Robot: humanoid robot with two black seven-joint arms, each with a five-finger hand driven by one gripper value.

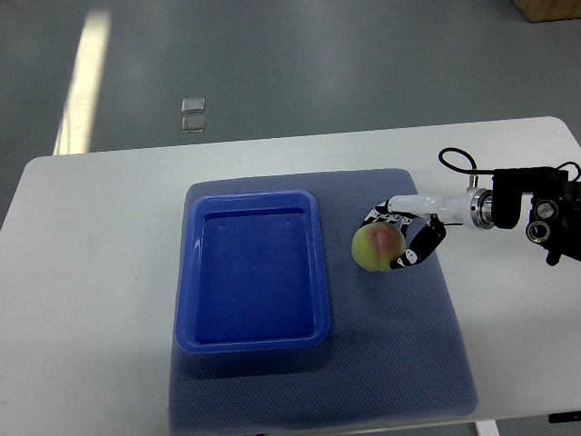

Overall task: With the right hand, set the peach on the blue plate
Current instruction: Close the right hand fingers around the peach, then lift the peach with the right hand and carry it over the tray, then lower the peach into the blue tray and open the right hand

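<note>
Blue plate [253,270], rectangular, on left half of grey mat [408,363], nothing in it. Peach [379,247] just beside plate's right rim, over mat. Right hand [406,238] reaches from table's right edge, fingers wrapped around peach.

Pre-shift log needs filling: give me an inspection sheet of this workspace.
Surface: white table with a grey-blue mat under the work.
Job's things: peach right of the blue plate, outside it; plate holds nothing.
Clutter: nothing seen.
Robot hands: right robot hand wrapped around the peach; left not in view.
Cables: black loop at the right wrist.
Surroundings: grey floor, two small clear squares on it, brown box corner.
</note>
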